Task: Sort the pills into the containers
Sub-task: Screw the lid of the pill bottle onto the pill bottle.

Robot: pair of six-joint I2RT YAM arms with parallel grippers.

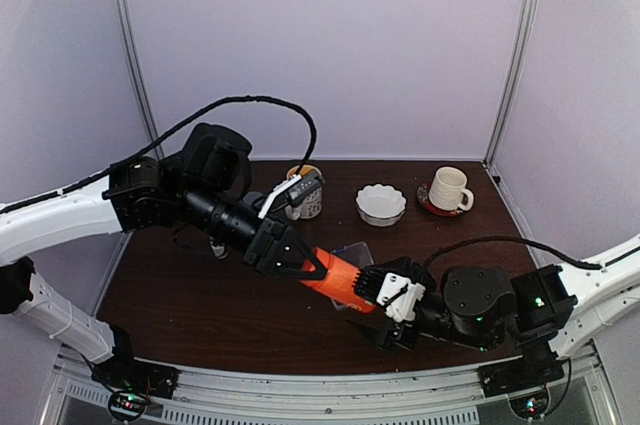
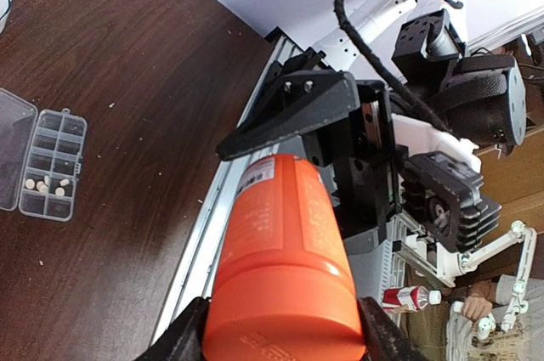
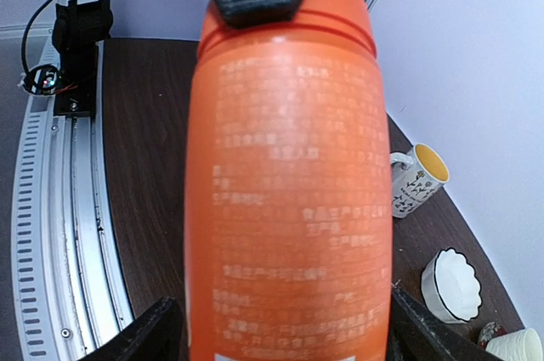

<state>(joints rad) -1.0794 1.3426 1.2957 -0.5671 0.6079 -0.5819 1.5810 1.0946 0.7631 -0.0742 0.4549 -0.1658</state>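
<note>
A few pale pills [image 2: 42, 183] lie in the containers [image 2: 53, 166] of a clear box with its lid up, in the middle of the brown table [image 2: 127, 81]. Just on its near side, the left gripper [image 2: 280, 337] holds an orange bottle [image 1: 340, 280] tipped sideways. The right gripper [image 3: 280, 335] stands wide around the bottle's other end. It does not squeeze it yet.

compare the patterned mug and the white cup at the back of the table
The patterned mug has dark markings outside and a yellow inside; the white cup is plain white. The white cup stands on a dark saucer; the patterned mug stands straight on the table. Both are upright, each with one handle.
</note>
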